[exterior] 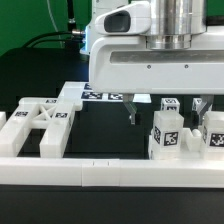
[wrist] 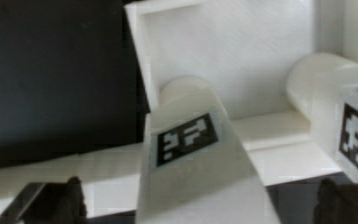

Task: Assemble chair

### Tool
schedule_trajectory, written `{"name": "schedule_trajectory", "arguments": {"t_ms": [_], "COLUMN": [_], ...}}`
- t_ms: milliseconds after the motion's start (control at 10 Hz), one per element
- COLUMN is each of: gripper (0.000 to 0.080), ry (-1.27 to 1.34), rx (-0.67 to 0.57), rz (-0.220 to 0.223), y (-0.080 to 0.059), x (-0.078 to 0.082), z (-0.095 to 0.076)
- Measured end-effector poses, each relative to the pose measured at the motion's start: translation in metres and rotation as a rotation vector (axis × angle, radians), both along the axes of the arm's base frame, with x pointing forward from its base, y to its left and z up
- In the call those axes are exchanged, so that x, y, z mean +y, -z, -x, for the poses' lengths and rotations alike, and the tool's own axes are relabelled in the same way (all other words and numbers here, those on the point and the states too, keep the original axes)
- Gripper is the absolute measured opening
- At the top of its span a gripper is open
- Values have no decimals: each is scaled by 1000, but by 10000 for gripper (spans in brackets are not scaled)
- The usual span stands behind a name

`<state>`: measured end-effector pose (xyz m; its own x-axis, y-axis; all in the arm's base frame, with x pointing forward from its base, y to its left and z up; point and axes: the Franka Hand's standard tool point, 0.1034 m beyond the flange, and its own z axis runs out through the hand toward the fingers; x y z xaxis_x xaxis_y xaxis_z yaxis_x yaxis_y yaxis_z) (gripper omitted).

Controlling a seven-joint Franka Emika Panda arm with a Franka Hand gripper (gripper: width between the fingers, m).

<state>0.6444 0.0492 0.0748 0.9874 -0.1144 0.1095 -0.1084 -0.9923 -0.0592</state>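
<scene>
My gripper (exterior: 166, 112) hangs open over the exterior view's right side, one finger on each side of an upright square white post (exterior: 167, 135) with a black-and-white tag. The fingertips (exterior: 132, 116) are about level with the post's top, and a gap shows on both sides. In the wrist view the same post (wrist: 190, 150) rises between the two dark fingertips (wrist: 51, 200) of the gripper (wrist: 197, 208). A second tagged post (exterior: 214, 130) stands just to the right, also seen in the wrist view (wrist: 355, 130). The X-braced panel (exterior: 40, 125) lies flat at the left.
A long low white border rail (exterior: 110, 172) runs along the front. The marker board (exterior: 104, 97) lies behind the gripper. A white slab-like piece (exterior: 70, 95) sits behind the panel. In the wrist view a flat white piece (wrist: 202, 50) and a rounded white part (wrist: 318, 82) lie beyond the post.
</scene>
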Motion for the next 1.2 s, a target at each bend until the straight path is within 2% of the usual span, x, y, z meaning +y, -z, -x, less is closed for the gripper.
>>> {"name": "schedule_trajectory", "arguments": {"t_ms": [200, 300, 400, 500, 600, 700, 1200], "gripper": [649, 649, 526, 352, 352, 287, 287], "ry": [-155, -149, -149, -147, -130, -116, 297], "rx": [-6, -5, -5, -5, -4, -3, 11], "rz": [30, 29, 29, 29, 27, 25, -26], "y": [0, 0, 0, 0, 0, 1, 0], "x": [-1, -1, -1, -1, -1, -2, 0], "z": [0, 0, 0, 0, 0, 1, 0]}}
